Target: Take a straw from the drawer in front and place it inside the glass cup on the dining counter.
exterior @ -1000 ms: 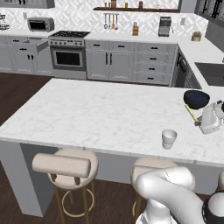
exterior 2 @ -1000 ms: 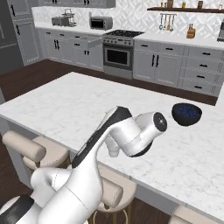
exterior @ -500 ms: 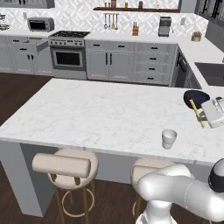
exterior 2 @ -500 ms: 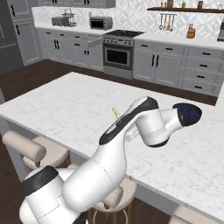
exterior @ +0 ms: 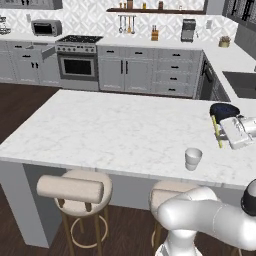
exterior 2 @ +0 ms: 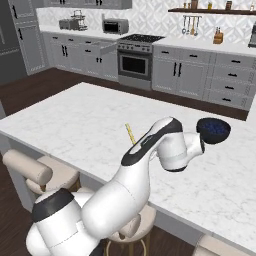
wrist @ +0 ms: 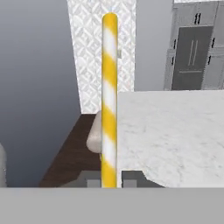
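Left base view: we are seeing our gripper [exterior: 223, 131] clamping the straw [exterior: 217, 131] above the bench [exterior: 115, 130], beyond the glass cup [exterior: 193, 158] and just beside the dark blue bowl [exterior: 224, 111]. Right base view: the straw [exterior 2: 130, 134] is poking up left of that bowl [exterior 2: 213, 129]. Hand view: the gripper [wrist: 109, 178] is pinching the striped straw [wrist: 109, 96].

The white grey-veined marble surface [exterior: 115, 130] is stretching wide across the left base view, bearing two things. The glass cup [exterior: 193, 158] is standing upright near its 5 o'clock edge. The dark blue bowl [exterior: 223, 111] is sitting well apart from it, toward 3 o'clock. Beige-cushioned stools [exterior: 72, 188] are standing along the near edge.
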You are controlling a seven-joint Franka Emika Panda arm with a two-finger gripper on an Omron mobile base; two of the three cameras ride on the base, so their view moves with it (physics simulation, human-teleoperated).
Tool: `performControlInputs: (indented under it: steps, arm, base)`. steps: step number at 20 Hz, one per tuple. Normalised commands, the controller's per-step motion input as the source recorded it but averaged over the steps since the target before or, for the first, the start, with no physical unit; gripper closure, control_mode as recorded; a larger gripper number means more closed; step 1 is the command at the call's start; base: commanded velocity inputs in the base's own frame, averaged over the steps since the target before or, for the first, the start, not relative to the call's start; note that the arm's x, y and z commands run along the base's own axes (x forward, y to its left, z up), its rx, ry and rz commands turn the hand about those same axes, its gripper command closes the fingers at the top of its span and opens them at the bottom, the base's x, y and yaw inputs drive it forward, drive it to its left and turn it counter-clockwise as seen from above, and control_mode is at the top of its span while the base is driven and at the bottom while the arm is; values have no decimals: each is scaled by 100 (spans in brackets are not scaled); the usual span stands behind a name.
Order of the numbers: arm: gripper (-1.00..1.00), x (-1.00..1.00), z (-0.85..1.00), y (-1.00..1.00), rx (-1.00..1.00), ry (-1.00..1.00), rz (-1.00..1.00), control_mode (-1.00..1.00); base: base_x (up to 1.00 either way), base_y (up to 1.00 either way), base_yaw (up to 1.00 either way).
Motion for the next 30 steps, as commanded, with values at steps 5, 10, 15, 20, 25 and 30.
performControlInputs:
  steps: [5, 10, 15, 20, 25, 30]
  arm:
    - [100, 21, -13, 40, 1, -18, 0, -100]
    - [100, 34, -24, 17, 0, -1, 0, -100]
    - [100, 23, -17, -2, 4, 0, 3, -100]
    - [100, 4, -26, -2, 9, 0, 3, -100]
    - [100, 22, -12, 0, 11, 0, 0, -100]
    - [100, 24, -12, 0, 7, 0, 1, -100]
  base:
    - [0, 0, 0]
    - [0, 0, 0]
    - [0, 0, 0]
    - [0, 0, 0]
    - [0, 0, 0]
    - [0, 0, 0]
